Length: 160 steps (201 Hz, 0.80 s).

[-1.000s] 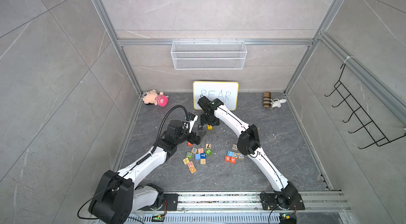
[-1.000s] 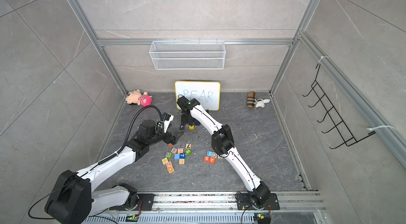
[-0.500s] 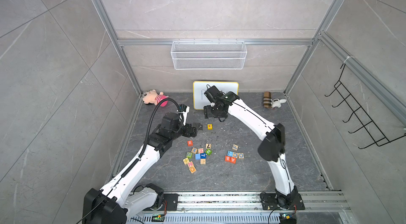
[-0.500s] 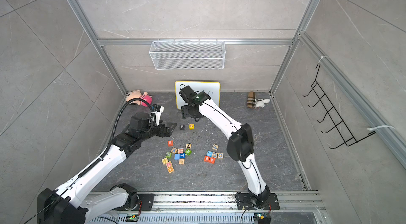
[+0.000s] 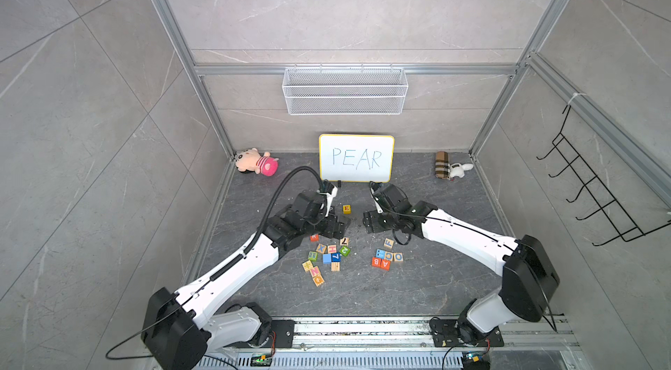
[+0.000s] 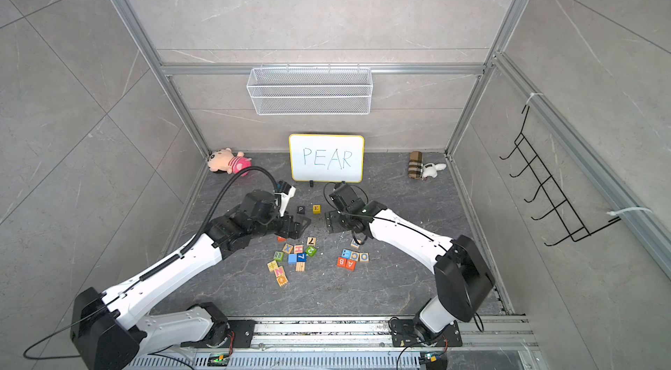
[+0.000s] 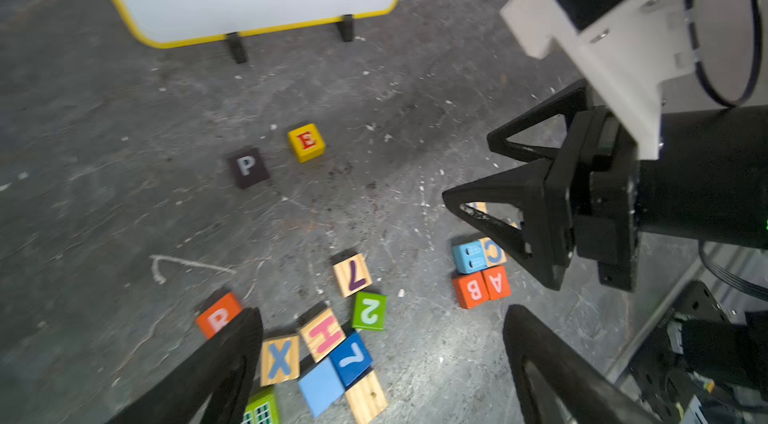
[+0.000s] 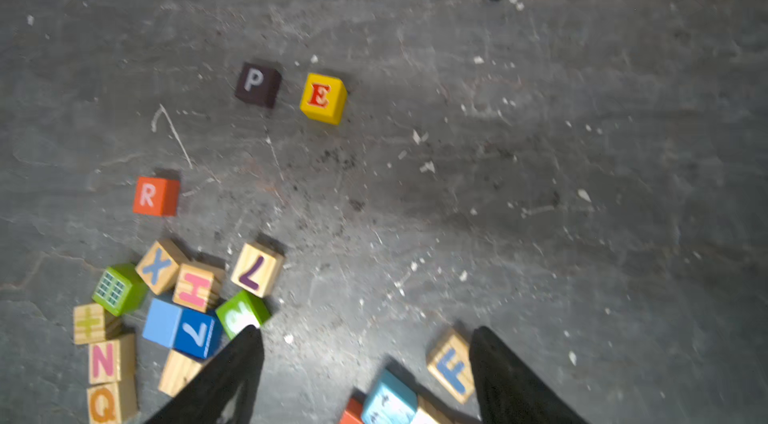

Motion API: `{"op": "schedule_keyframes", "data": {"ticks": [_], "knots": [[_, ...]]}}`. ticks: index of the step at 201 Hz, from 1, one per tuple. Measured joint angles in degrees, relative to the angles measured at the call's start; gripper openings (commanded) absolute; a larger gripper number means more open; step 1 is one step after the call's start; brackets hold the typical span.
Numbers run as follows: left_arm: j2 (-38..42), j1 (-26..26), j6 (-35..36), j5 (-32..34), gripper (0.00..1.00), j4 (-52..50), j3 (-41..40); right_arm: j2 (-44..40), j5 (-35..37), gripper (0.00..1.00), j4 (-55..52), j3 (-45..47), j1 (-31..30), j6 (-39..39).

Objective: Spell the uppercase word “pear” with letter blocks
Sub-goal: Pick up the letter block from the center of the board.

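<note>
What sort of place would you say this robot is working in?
Most likely a lab test cell rather than a home: grey panelled walls held in an aluminium frame, a mounting rail carrying both arms, and a staged whiteboard reading PEAR.

floor (image 8: 540,193): dark stone-look, matt, scuffed | E block (image 8: 323,98): glossy yellow paint | wooden 7 block (image 8: 257,269): bare grain, matt | whiteboard (image 5: 356,157): smooth glossy face | basket (image 5: 345,90): white metal wire mesh
</note>
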<state>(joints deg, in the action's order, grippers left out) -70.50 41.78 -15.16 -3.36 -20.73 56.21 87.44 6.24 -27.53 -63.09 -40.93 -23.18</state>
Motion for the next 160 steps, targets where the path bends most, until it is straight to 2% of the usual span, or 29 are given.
{"op": "schedule_keyframes", "data": {"ticks": [34, 65, 104, 160], "knots": [[-6.97, 6.49, 5.22, -2.47, 0.93, 3.34, 0.48, -6.14, 0.04, 0.69, -3.54, 4.68, 0.02, -6.14], [-9.73, 8.9, 9.22, -5.53, 0.93, 7.06, -1.99, -9.73, -2.86, 0.65, -8.0, 10.38, -0.55, -14.53], [-9.9, 8.76, 12.33, -8.2, 0.94, 12.2, -8.15, -8.92, -4.81, 0.6, -13.38, 13.03, -4.46, -22.05], [-10.4, 9.31, 15.21, -10.95, 0.95, 16.85, -13.35, -1.38, -6.38, 0.58, -13.16, 13.18, -4.83, -27.43]]}}
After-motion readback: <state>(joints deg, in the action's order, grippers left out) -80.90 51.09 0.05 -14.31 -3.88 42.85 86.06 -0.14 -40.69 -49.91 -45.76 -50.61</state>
